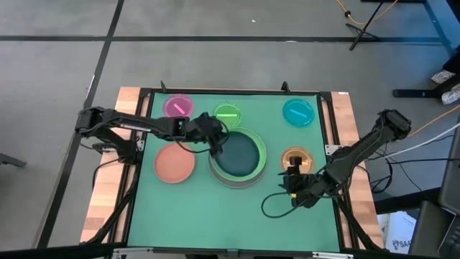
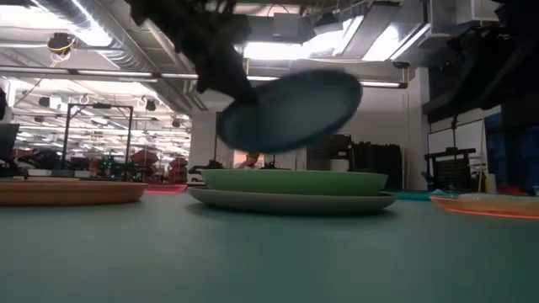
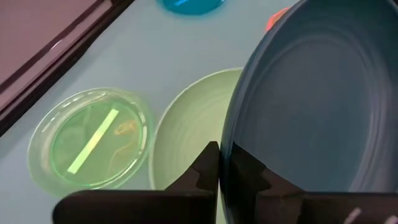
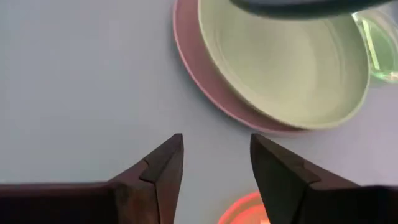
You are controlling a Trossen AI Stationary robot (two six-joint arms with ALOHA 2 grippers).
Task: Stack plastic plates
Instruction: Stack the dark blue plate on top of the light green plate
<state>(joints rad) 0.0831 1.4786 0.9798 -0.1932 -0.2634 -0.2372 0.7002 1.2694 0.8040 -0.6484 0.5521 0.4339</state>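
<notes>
My left gripper (image 1: 215,141) is shut on the medium dark teal plate (image 1: 240,155). It holds the plate tilted in the air (image 2: 290,109) above the large light green plate (image 2: 290,180), which sits nested in the large grey plate (image 2: 290,201). The salmon plate (image 1: 175,163) lies on the mat to their left. The small pink (image 1: 177,106), green (image 1: 228,114) and blue (image 1: 297,111) plates lie along the far edge. The small orange plate (image 1: 296,159) lies to the right. My right gripper (image 4: 217,163) hovers open just near of the orange plate. My left gripper pinches the dark teal plate's rim (image 3: 227,146) on its left side, one finger (image 3: 205,171) outside under the rim and the other (image 3: 252,171) inside the dish. The fingers slant down from the table's left. The plate is lifted clear and tilted, its far-right side higher (image 2: 337,84).
A black frame (image 1: 144,101) borders the green mat (image 1: 215,216), with wooden table edges outside it. The near half of the mat holds only a black cable loop (image 1: 277,205) by my right arm. Bare mat lies between the salmon plate and the near edge.
</notes>
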